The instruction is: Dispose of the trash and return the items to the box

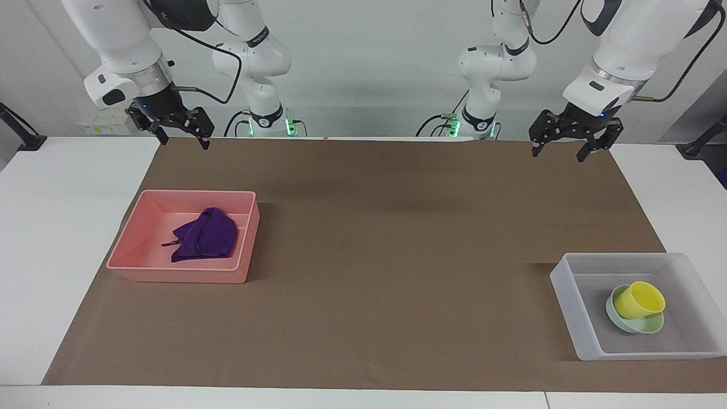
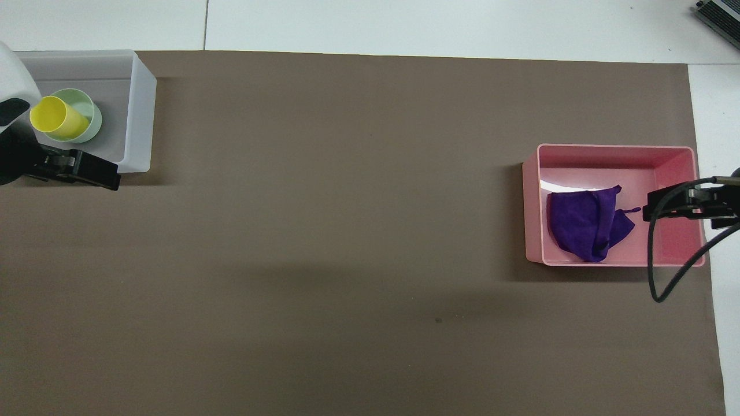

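Here, in the facing view, the left gripper (image 1: pixel 571 149) hangs high over the brown mat (image 1: pixel 363 255), at the mat's edge nearest the robots toward the left arm's end of the table, its fingers spread wide and holding nothing. The right gripper (image 1: pixel 180 136) hangs likewise over the mat's robot-side corner at the right arm's end, fingers apart and empty. The purple rag (image 1: pixel 205 234) lies crumpled in the pink tray (image 1: pixel 136 238), a thin strand trailing from one corner. At the left arm's end, farther from the robots, the translucent box (image 1: pixel 568 295) holds the mint-green bowl (image 1: pixel 644 326), and the yellow cup (image 1: pixel 640 299) rests tilted inside that bowl.

From overhead, the left gripper (image 2: pixel 87 169) shows over the mat just beside the box (image 2: pixel 141 110), on the side nearer the robots. Inside the box, the cup (image 2: pixel 55 117) lies in the bowl (image 2: pixel 89 110). The right gripper (image 2: pixel 673 207) covers part of the pink tray (image 2: pixel 613 151), beside the rag (image 2: pixel 584 224), and is raised above it rather than touching.
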Available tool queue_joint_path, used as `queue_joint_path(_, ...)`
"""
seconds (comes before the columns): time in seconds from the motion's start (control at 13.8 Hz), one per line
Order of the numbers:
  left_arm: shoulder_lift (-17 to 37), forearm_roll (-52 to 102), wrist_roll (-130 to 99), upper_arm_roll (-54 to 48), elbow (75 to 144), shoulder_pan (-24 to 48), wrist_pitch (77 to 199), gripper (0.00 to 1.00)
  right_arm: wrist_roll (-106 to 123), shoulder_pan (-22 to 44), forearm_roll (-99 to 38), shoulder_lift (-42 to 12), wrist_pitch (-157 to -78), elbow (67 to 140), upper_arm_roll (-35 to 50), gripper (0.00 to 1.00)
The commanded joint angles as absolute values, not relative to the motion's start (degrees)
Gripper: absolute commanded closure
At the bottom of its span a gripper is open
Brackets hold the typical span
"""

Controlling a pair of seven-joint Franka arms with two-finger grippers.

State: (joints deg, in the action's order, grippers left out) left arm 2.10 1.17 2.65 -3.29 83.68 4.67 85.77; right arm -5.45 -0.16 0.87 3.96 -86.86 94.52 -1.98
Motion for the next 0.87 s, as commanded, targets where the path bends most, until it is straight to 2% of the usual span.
queue_joint_path(0.0,2.4,1.1,4.2,-3.3,82.4,2.4,84.5,0.00,-5.4,-0.4,-0.7,4.7,-86.8,94.8,-1.8,0.00)
queue_joint_path(0.44,1.1,0.9,4.7,-3.3,82.8,2.4,84.8,0.00,-5.4,-0.4,-0.7,4.7,-86.7,94.9,-1.8,0.00)
queue_joint_path(0.8,1.1,0.7,4.4,-1.4,82.7,5.5,84.1,0.00,-5.3,-0.4,-0.7,4.7,-86.7,94.8,-1.8,0.00)
